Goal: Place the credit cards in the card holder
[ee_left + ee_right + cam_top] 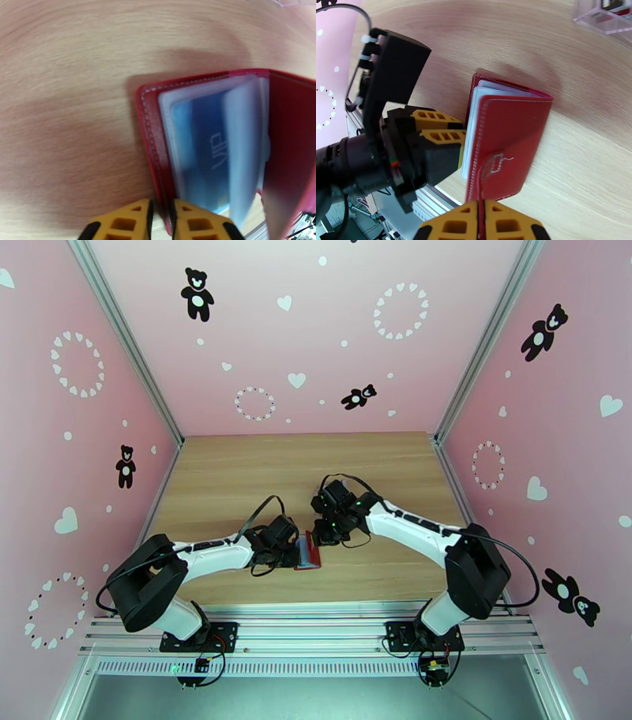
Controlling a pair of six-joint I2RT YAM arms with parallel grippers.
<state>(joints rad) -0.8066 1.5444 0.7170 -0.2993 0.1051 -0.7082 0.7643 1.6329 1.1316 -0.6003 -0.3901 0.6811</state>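
The dark-red card holder (309, 555) lies near the table's front edge between both arms. In the left wrist view the card holder (149, 118) stands partly open, and a blue credit card (205, 150) marked VIP sits in a clear inner pocket. My left gripper (160, 215) is shut on the edge of the lower cover. The right wrist view shows the upper cover (509, 134) lifted off the pockets, with my right gripper (481, 215) shut on its snap tab edge. The left gripper (460, 132) grips from the opposite side.
A clear plastic slotted rack (604, 15) stands further off on the wooden table (237, 477). The table's front edge and the aluminium rail (316, 627) lie just in front of the card holder. Pink walls enclose the table on three sides.
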